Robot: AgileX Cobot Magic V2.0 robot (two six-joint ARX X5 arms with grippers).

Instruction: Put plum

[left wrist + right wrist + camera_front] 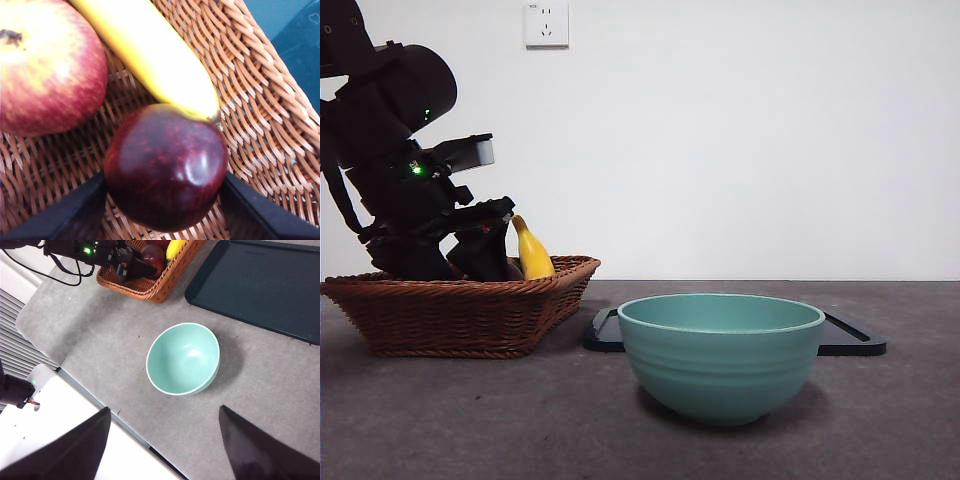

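Currently, the left gripper (165, 200) is lowered into the wicker basket (460, 310), and its two black jaws are set against opposite sides of the plum (166, 166), which is gripped between them. The plum is positioned over the woven basket floor, touching the tip of the banana (150, 55). A red-and-yellow apple (47, 65) is located just beside both. The right gripper (165, 440) is held high above the table with its jaws spread apart and nothing between them; a teal bowl (183, 359) and a dark tray (260, 282) are seen below it.
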